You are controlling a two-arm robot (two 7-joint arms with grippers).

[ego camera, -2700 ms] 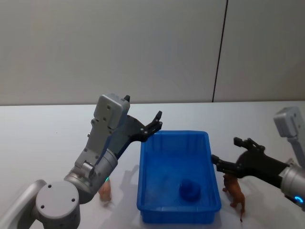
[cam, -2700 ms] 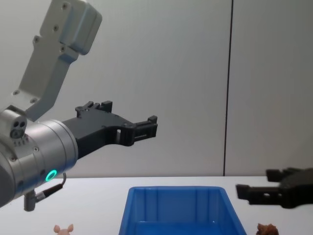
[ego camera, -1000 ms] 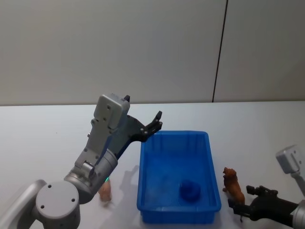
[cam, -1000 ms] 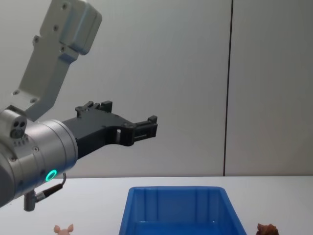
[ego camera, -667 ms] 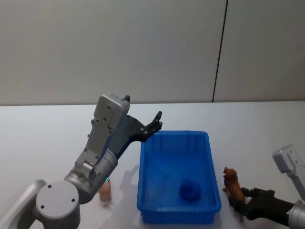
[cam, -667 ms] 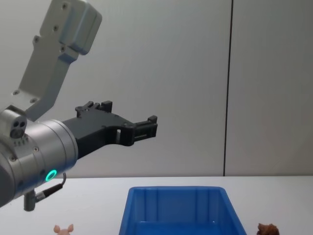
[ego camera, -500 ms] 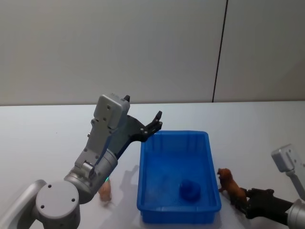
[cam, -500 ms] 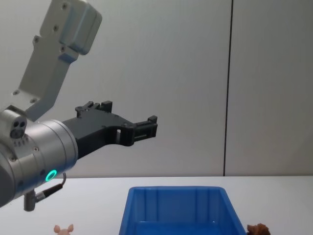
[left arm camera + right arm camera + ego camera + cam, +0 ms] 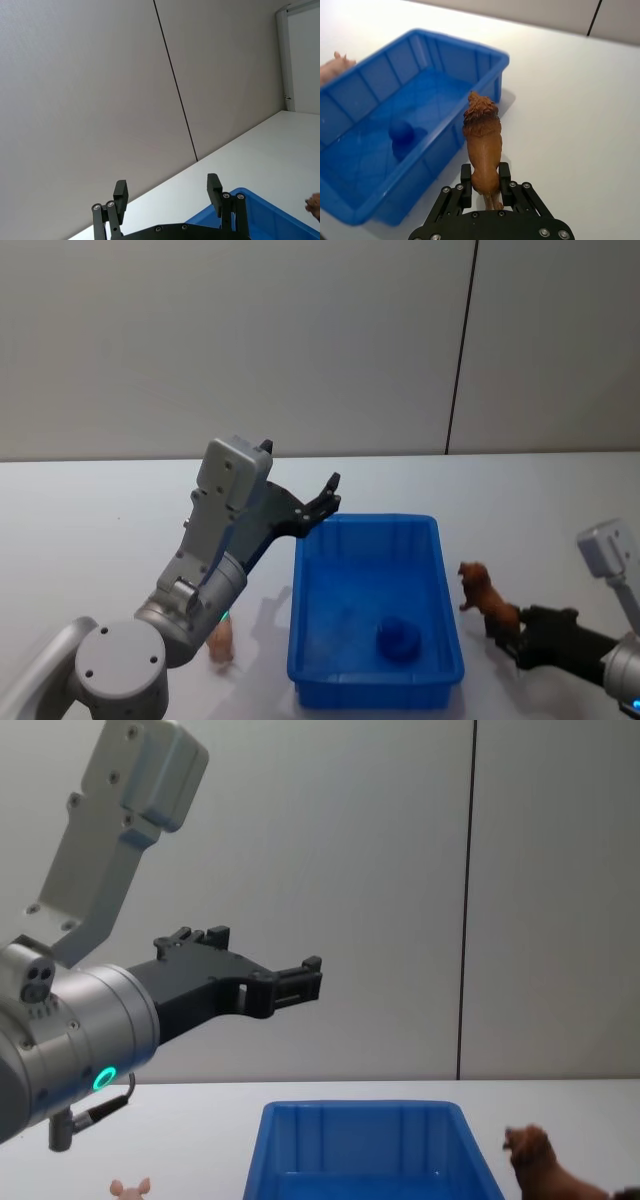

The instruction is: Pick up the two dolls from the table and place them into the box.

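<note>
The brown doll (image 9: 484, 602), a lion shape, hangs off the table (image 9: 100, 520) just right of the blue box (image 9: 370, 523). My right gripper (image 9: 512, 632) is shut on its hindquarters; the right wrist view shows the brown doll (image 9: 481, 132) between the right gripper's (image 9: 485, 176) fingers beside the box (image 9: 460, 42). The pink doll (image 9: 220, 640) stands on the table left of the box, behind my left arm. My left gripper (image 9: 328, 495) hangs open and empty above the box's far left corner.
A dark blue rounded object (image 9: 400, 638) lies inside the box near its front. A grey wall stands behind the table. Open tabletop lies to the right of the box and at the far left.
My right gripper dropped low beside the brown doll, shut on it and lifted it off the table, a little toward the box. The left arm and pink doll have not moved.
</note>
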